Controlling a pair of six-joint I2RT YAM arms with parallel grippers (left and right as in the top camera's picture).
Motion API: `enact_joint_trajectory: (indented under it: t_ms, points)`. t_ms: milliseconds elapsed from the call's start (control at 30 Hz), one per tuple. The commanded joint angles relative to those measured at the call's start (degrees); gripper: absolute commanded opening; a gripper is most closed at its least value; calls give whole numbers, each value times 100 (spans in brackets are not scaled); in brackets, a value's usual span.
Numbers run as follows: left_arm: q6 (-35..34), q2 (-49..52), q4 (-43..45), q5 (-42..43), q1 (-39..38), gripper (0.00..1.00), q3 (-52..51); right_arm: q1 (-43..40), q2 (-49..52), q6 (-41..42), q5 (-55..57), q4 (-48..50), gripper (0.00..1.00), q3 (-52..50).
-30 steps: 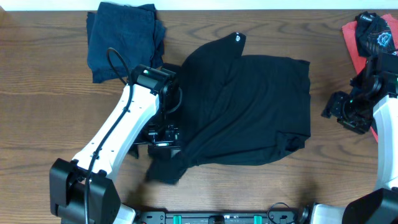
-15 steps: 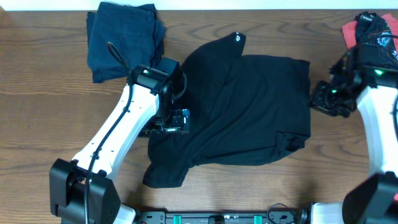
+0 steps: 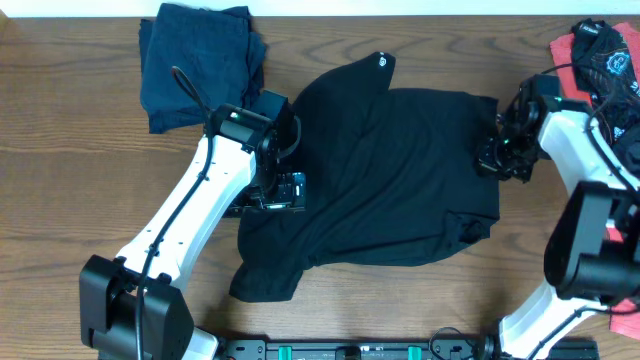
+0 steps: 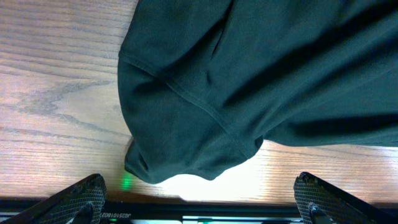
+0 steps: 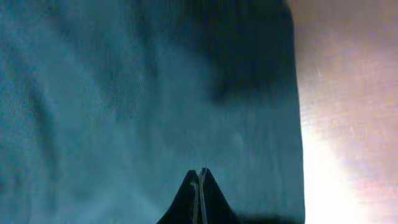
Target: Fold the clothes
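Overhead: looking at a soft black fabric T-shirt [image 3: 400,180] sprawled mid wooden table [image 3: 70,170], stretched mostly left to right. Right gripper [image 3: 490,160] pinched fully shut right at its right edge, maybe nipping cloth, can't tell. Left gripper [image 3: 281,192] gaping wide, empty, over the left sleeve.

No legible text
The black T-shirt [image 3: 400,180] bore a small white logo [image 3: 383,62] on its far sleeve, too small to read.
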Motion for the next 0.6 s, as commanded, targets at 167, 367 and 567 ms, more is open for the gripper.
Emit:
enact_joint_trajectory:
  t_ms: [167, 367, 567]
  points:
    - [70, -87, -24, -129, 24, 98, 105, 26, 481, 149, 382, 935, 1, -33]
    - [70, -87, -20, -129, 24, 98, 105, 15, 647, 70, 732, 1298, 1, -33]
    - [72, -87, -22, -129, 24, 98, 105, -57, 883, 39, 973, 1447, 1, -33]
